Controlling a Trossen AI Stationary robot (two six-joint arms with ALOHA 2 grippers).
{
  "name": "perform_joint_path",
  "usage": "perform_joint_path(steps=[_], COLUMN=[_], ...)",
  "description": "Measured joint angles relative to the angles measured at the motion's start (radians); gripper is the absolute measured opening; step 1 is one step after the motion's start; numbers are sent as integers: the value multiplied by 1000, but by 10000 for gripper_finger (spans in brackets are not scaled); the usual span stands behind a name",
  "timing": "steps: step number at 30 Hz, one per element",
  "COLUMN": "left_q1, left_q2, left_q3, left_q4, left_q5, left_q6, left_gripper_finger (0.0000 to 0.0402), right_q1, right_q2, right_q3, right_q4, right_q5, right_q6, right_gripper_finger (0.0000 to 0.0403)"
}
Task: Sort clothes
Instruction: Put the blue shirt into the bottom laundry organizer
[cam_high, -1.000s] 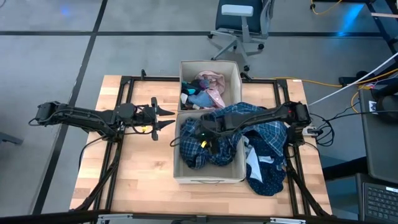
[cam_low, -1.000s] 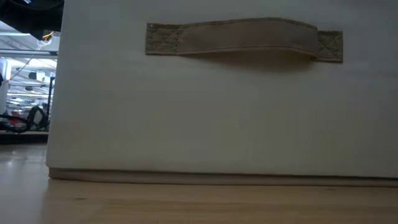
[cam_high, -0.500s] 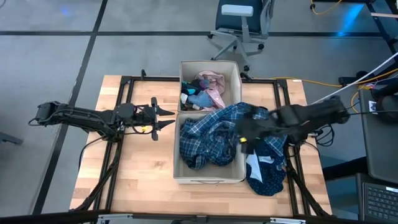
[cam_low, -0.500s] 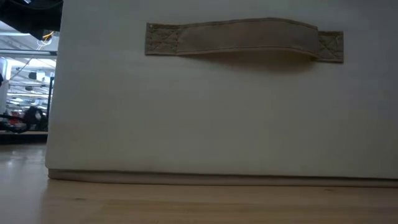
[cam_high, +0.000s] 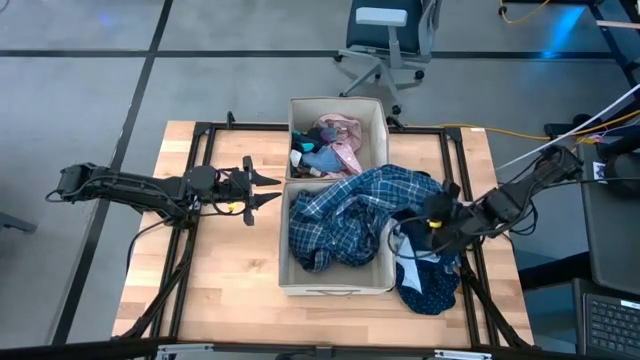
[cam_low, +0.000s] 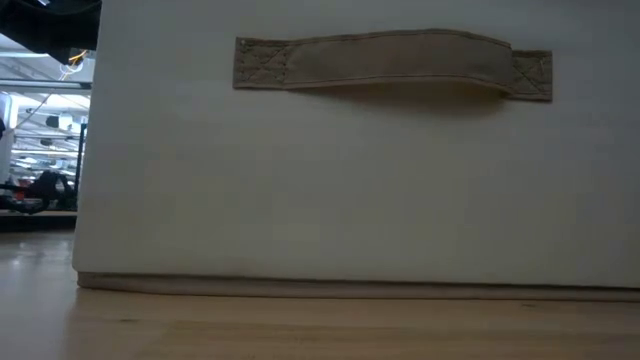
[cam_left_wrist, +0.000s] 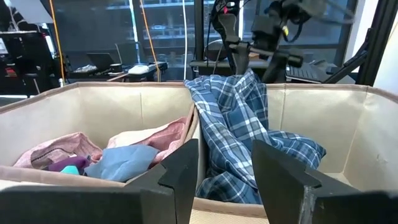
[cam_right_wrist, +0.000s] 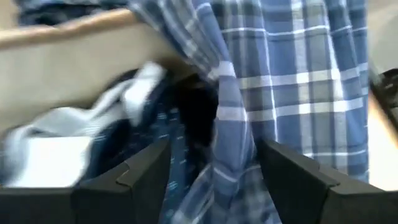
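The blue-white plaid shirt (cam_high: 345, 220) lies heaped in the near beige bin (cam_high: 335, 288), and one part of it hangs over the bin's right wall (cam_right_wrist: 249, 74). The pink shirt (cam_high: 340, 135) and small socks (cam_high: 310, 158) lie in the far bin (cam_high: 338, 102). The white top (cam_high: 412, 262) and the navy dotted garment (cam_high: 432, 288) lie in a pile on the table, right of the near bin. My right gripper (cam_high: 425, 222) is open and empty above that pile (cam_right_wrist: 211, 180). My left gripper (cam_high: 262, 190) is open and empty left of the bins (cam_left_wrist: 227, 180).
The near bin's front wall, with its fabric handle (cam_low: 390, 62), fills the low view. The two bins stand wall to wall at the table's middle. Bare wood (cam_high: 225, 270) shows left of the bins. An office chair (cam_high: 385, 40) stands beyond the far edge.
My right gripper has drawn out of the near bin and gone toward the table's right edge. It now stands above the pile beside the bin. The plaid shirt has stayed in the bin and still lies over the bin's right wall.
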Motion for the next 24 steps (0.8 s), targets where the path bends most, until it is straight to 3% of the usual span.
perform_joint_path(steps=[5,10,16,21,24], left_q1=[0,0,0,0,0], left_q2=[0,0,0,0,0], left_q3=[0,0,0,0,0], left_q4=[0,1,5,4,-2], left_q5=[0,0,-16,-17,-17], left_q6=[0,-1,1,-1,-1], left_gripper_finger=[139,139,139,139,139], right_q1=[-3,-4,-86,-196,-245], right_q2=[4,7,9,47,71], right_q3=[-90,-174,-215,-229,-229], right_q4=[17,209,422,465,469], right_q5=[148,225,218,216,218], right_q6=[-67,-233,-401,-463,-477], right_gripper_finger=[243,243,243,241,218])
